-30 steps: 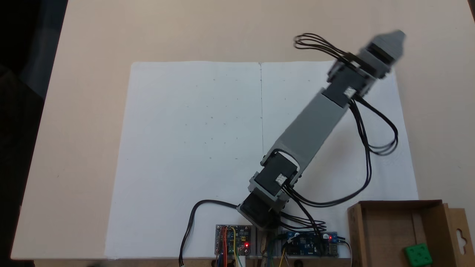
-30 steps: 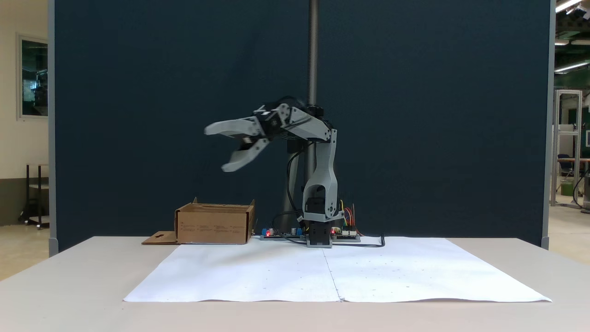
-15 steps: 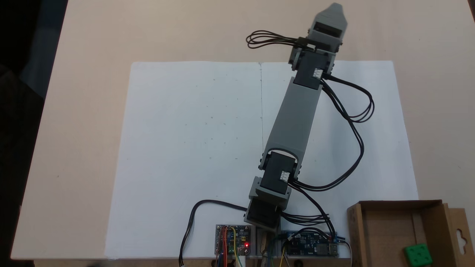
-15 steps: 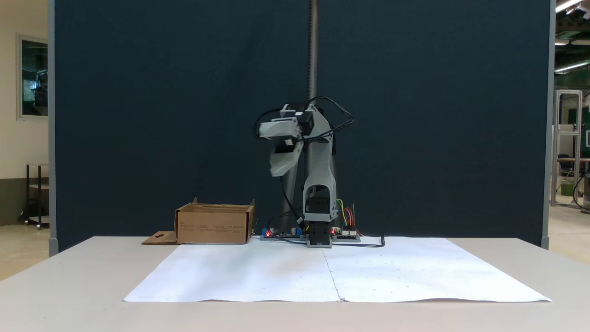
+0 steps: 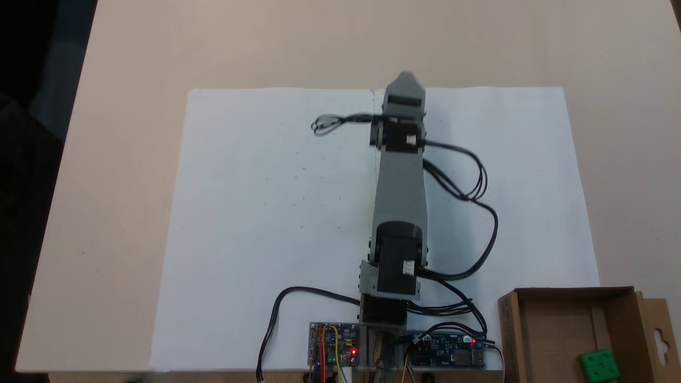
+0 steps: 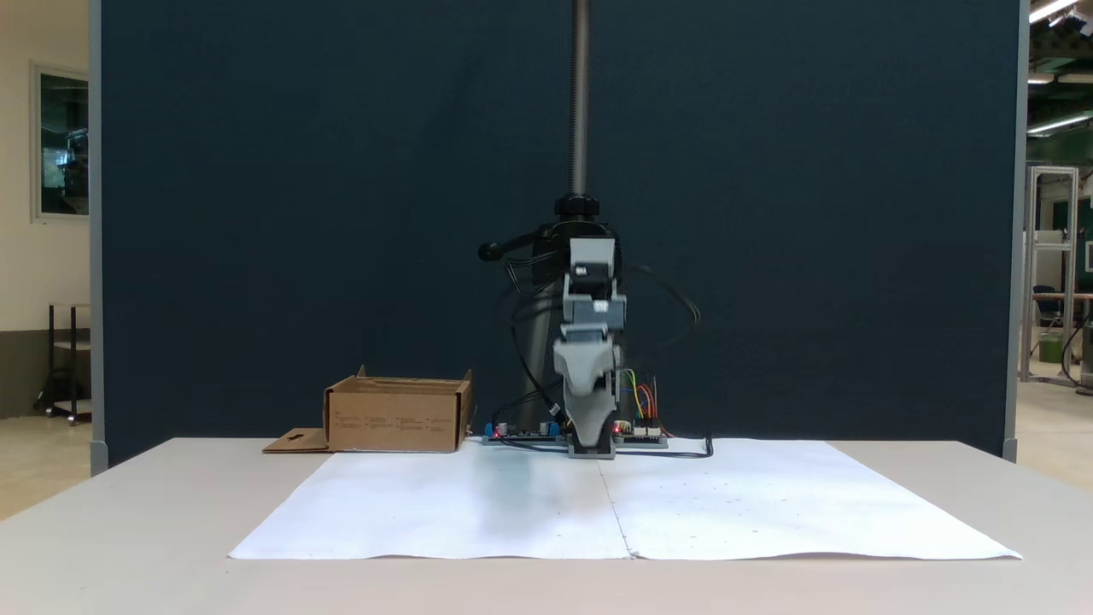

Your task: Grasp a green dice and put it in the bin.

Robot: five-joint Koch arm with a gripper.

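Item: green dice (image 5: 599,366), lying on the floor of the cardboard bin (image 5: 553,330) at its near right corner in a fixed view, so the placing looks done. Risk: slight; the trailing black cables (image 5: 479,181) could snag the bin wall if the arm swings back right. Surroundings: pincer (image 6: 589,401) over the white paper sheet (image 5: 266,213) at table (image 5: 133,80) centre, jaws one behind the other, so apart or together cannot be told; circuit boards (image 5: 334,343) at the base; nothing blocks.

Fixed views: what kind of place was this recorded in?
Probably a lab or workshop hall: a dark partition screen behind the table, ceiling strip lights, and bare circuit boards by the arm's base.
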